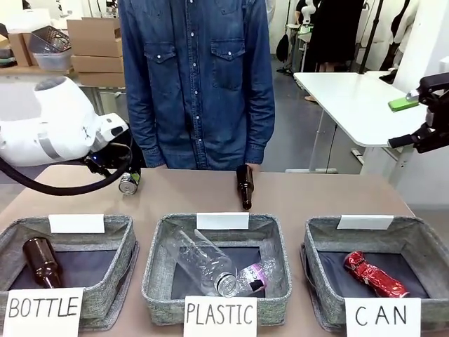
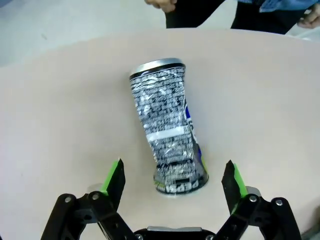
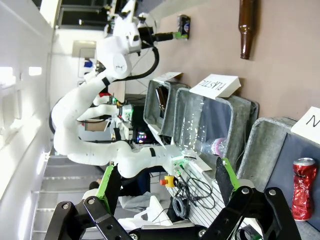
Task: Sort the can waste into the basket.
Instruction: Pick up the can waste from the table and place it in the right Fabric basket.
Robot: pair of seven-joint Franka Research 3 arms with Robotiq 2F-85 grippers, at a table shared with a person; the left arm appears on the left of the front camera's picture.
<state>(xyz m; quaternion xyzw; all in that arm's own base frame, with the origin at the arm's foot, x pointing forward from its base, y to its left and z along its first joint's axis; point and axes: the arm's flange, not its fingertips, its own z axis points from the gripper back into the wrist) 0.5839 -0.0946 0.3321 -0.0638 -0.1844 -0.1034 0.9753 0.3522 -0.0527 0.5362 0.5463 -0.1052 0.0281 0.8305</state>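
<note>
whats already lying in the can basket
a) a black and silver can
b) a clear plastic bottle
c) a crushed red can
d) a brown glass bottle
c: a crushed red can lies on the floor of the CAN basket, with nothing else in it.

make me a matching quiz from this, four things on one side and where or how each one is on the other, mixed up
1 red can
2 black and silver can
3 clear plastic bottle
4 right gripper

a in the PLASTIC basket
b on the table at the left gripper
c open, holding nothing
d in the CAN basket

Pairs: 1-d, 2-b, 3-a, 4-c
</note>
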